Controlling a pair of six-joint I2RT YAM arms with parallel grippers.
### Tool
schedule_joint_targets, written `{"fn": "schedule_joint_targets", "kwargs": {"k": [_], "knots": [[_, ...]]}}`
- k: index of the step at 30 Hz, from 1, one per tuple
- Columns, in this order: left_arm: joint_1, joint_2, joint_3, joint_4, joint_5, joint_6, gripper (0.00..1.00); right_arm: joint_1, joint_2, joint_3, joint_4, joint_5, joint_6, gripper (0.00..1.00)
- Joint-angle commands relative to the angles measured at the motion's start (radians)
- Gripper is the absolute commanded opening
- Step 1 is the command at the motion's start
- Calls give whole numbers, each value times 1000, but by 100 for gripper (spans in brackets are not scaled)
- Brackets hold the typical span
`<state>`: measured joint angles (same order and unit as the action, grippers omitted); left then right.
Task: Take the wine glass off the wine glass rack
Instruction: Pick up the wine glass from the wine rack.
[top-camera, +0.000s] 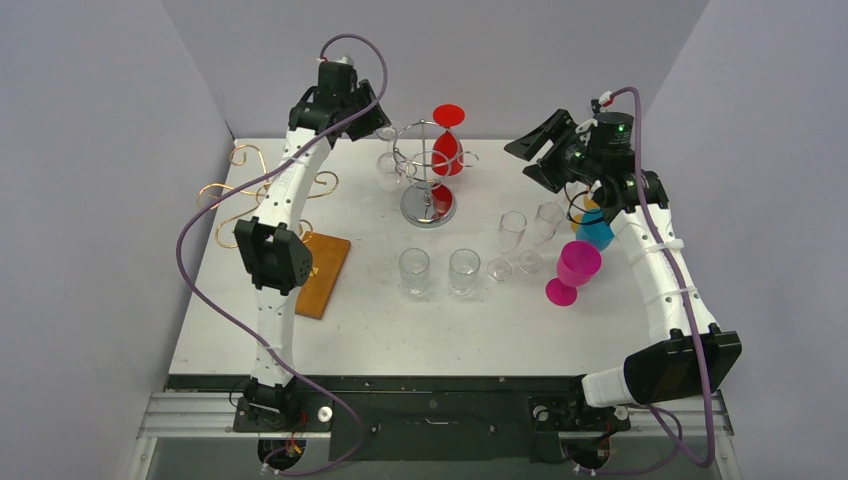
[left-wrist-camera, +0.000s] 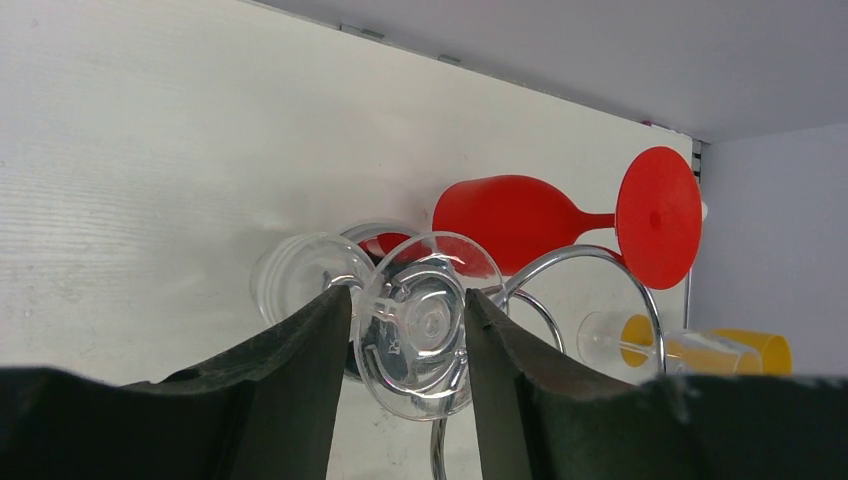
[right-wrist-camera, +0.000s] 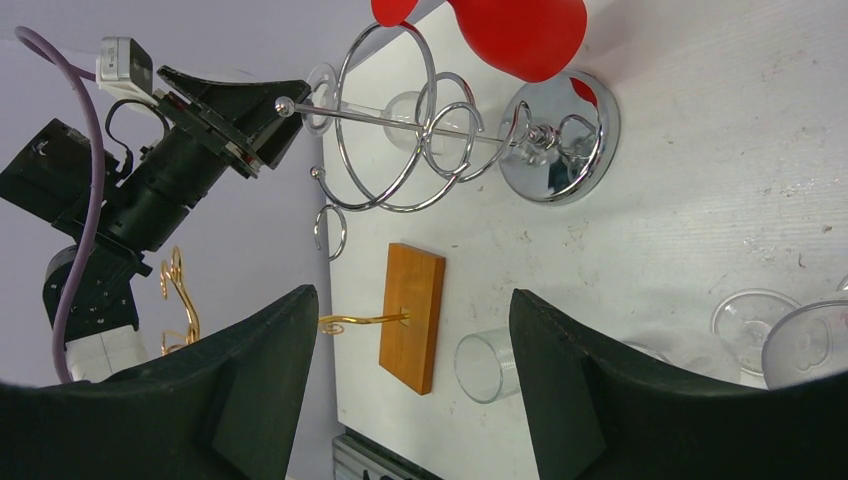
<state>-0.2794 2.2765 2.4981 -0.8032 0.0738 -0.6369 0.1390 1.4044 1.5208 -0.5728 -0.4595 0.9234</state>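
Observation:
The chrome wine glass rack (top-camera: 428, 205) stands at the back middle of the table. An upside-down red wine glass (top-camera: 448, 140) hangs on its right side and a clear wine glass (top-camera: 388, 165) on its left. In the left wrist view the clear wine glass's round foot (left-wrist-camera: 415, 335) sits between my left gripper's (left-wrist-camera: 408, 320) black fingers, which are still closing. The red wine glass (left-wrist-camera: 520, 215) and a rack loop (left-wrist-camera: 590, 255) lie behind it. My right gripper (right-wrist-camera: 412, 310) hangs open and empty to the right of the rack (right-wrist-camera: 560, 140).
Two clear tumblers (top-camera: 414, 270) (top-camera: 464, 271) stand mid-table. Clear flutes (top-camera: 510, 240), a magenta glass (top-camera: 575, 270) and a blue cup (top-camera: 596, 230) are under the right arm. A gold wire stand on a wooden base (top-camera: 322, 272) is at the left.

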Motion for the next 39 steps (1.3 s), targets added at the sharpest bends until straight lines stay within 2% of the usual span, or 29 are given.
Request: {"fn": "schedule_joint_targets", "kwargs": {"k": [1,28,39], "knots": [[16,2,-6,71,43,-24,40,5,7,-6,54,0,-15,65],[56,-73,-88,144,163,-82,6,5,8,-17,59,-1,-14,65],[79,-124,-164,229,223,-124,0,5,6,-17,54,8,-16,65]]}}
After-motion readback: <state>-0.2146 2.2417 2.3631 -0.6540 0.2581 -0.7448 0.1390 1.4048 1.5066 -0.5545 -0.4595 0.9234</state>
